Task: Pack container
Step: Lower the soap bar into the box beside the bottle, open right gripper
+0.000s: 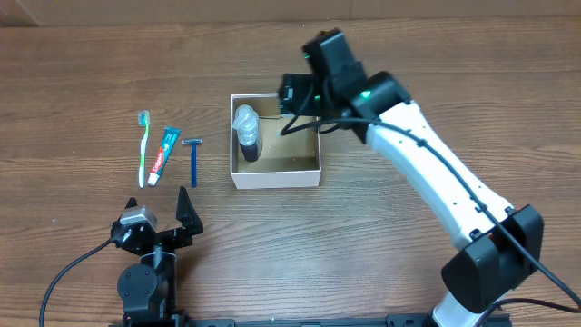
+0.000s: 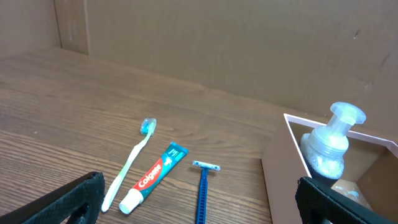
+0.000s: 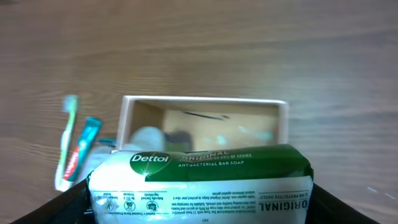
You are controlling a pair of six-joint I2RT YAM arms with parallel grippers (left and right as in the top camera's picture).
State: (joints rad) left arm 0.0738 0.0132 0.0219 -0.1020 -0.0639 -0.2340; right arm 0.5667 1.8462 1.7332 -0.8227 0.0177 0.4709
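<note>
The container [image 1: 276, 173] is a square white-walled box with a brown floor at table centre. A dark spray bottle with a clear cap [image 1: 247, 134] stands in its left part. My right gripper [image 1: 292, 96] hangs over the box's far right corner, shut on a green-and-white Dettol soap bar [image 3: 199, 183]. The box also shows in the right wrist view [image 3: 205, 106], below the soap. A toothbrush [image 1: 142, 145], a toothpaste tube [image 1: 163, 155] and a blue razor [image 1: 193, 160] lie left of the box. My left gripper [image 1: 163, 218] is open and empty near the front edge.
The left wrist view shows the toothbrush [image 2: 130, 163], the toothpaste [image 2: 153, 177], the razor [image 2: 203, 190] and the box's left wall [image 2: 283, 180] ahead of the open fingers. A cardboard wall [image 2: 249, 43] runs behind the table.
</note>
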